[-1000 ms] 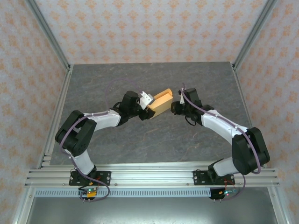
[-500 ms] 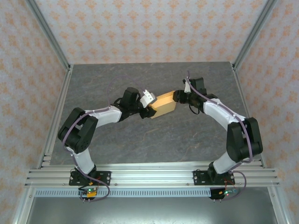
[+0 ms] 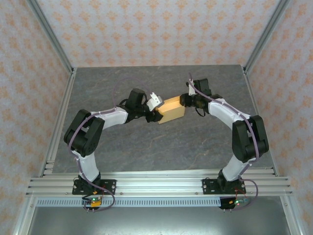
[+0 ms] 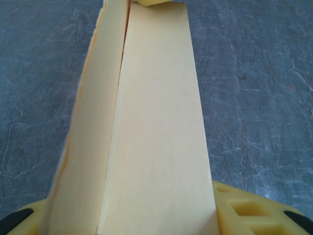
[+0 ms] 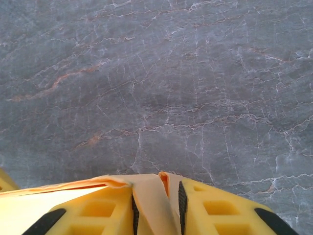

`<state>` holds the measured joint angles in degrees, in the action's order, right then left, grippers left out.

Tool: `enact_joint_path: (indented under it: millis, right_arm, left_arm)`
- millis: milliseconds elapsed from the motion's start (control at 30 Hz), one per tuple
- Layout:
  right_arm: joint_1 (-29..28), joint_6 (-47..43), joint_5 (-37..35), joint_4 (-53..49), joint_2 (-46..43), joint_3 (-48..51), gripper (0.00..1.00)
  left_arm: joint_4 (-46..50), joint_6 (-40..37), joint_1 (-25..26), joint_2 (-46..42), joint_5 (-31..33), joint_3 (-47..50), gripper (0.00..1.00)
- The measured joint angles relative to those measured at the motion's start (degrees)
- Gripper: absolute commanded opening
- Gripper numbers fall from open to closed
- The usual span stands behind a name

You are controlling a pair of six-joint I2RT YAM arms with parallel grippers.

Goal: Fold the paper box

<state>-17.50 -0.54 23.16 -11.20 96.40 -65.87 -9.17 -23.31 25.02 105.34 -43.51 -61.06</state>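
The paper box (image 3: 172,109), a tan-orange flat cardboard box, hangs between the two arms over the middle of the table. My left gripper (image 3: 156,109) is shut on its left end. In the left wrist view the box (image 4: 156,122) runs away from the camera between the yellow fingers (image 4: 254,213), one long panel standing up along its left side. My right gripper (image 3: 185,101) is part open around the right end. In the right wrist view a folded flap of the box (image 5: 151,193) stands loose between the black pads (image 5: 181,200).
The grey marbled table (image 3: 146,147) spreads on all sides under the box. Aluminium frame posts (image 3: 61,112) and patterned walls close it in at the left, right and back. Both arm bases sit on the rail (image 3: 156,183) at the near edge.
The right gripper moved up to the box's right end and reached around a flap there. The box turned flatter and shifted slightly right. The left gripper kept its hold.
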Motion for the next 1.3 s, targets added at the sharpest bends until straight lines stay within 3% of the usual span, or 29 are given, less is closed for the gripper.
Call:
enact_joint_path:
  millis: [500,733,1067,1300]
  right_arm:
    - [-1.29,-2.8,-3.74,-4.81,0.09,-2.51,0.28]
    - [-2.1,-3.82,-5.07,-7.02,0.09,-3.61,0.12]
    - [-2.84,-3.98,-6.95,-8.52,0.09,-4.33,0.07]
    - [-3.37,-2.67,-7.78,-3.37,0.07,-1.81,0.04]
  left_arm:
    - [3.54,-2.14,-0.31,0.9,-1.16,-2.47,0.47]
    - [4.26,-2.34,-0.33,0.92,-1.18,-2.69,0.47]
    - [5.95,-2.6,-0.46,1.6,-1.11,-4.26,0.5]
    - [5.7,-2.56,-1.44,3.19,-1.05,-5.01,0.52]
